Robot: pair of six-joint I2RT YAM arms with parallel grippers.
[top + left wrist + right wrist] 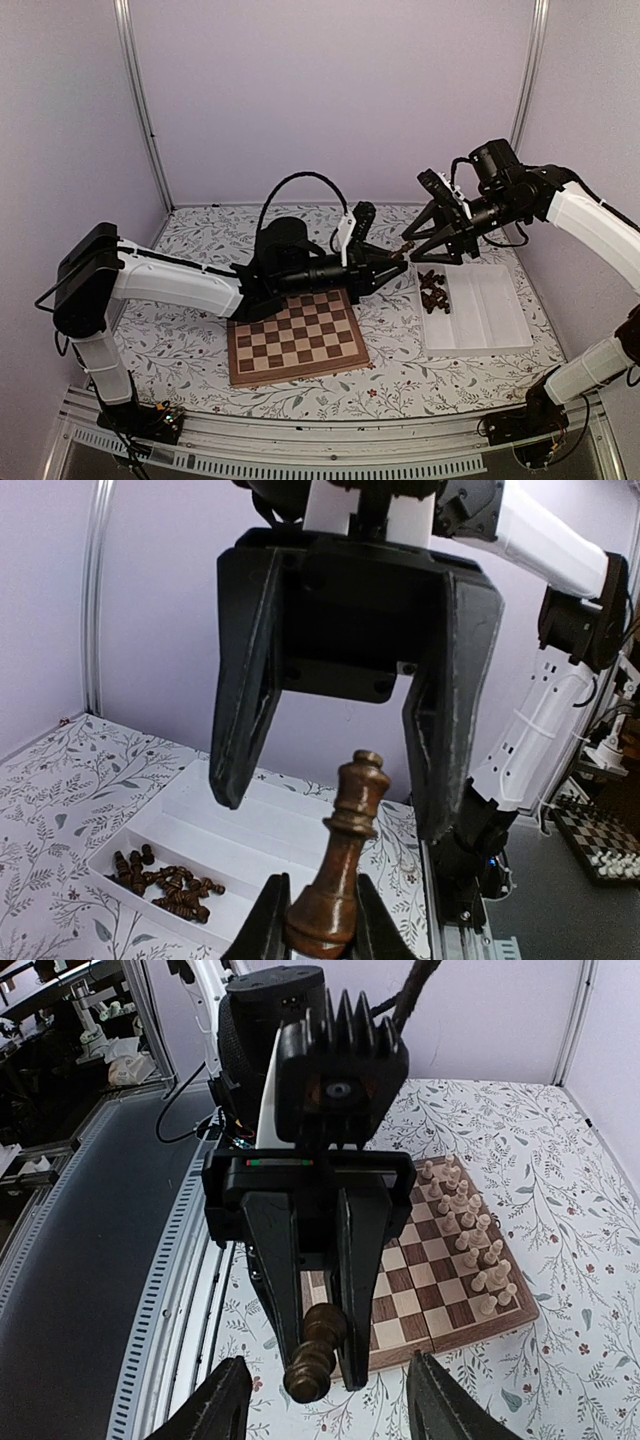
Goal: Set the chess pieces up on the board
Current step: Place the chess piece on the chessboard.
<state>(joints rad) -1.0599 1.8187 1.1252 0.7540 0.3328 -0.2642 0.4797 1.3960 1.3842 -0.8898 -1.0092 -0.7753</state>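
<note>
Nearest the arm bases, the square wooden chessboard (297, 337) with dark brown and cream checks lies flat on the floral-patterned table (200, 360). Its near rows are bare, and pale cream chessmen (470, 1240) stand in two rows along its far edge.

Beyond the board's far right corner, up in the air, the left gripper (320, 920) pinches a tall dark brown wooden chessman (345, 850) with a crowned head. It grips the piece by its round base, and the piece leans a little. The right gripper (333, 1405) faces it, fingers spread wide on either side of the head and touching nothing.

The piece looks light, stiff and smoothly varnished, so it is likely to slip or swing in a narrow pinch. A hold low on the base or at the waist seems safest.

Farther right, a white plastic compartment tray (490, 320) holds a heap of loose dark chessmen (433, 290) in its left compartment. The right gripper's wide fingers so close to the head, and the left arm hanging over the cream rows, are what could knock something.
</note>
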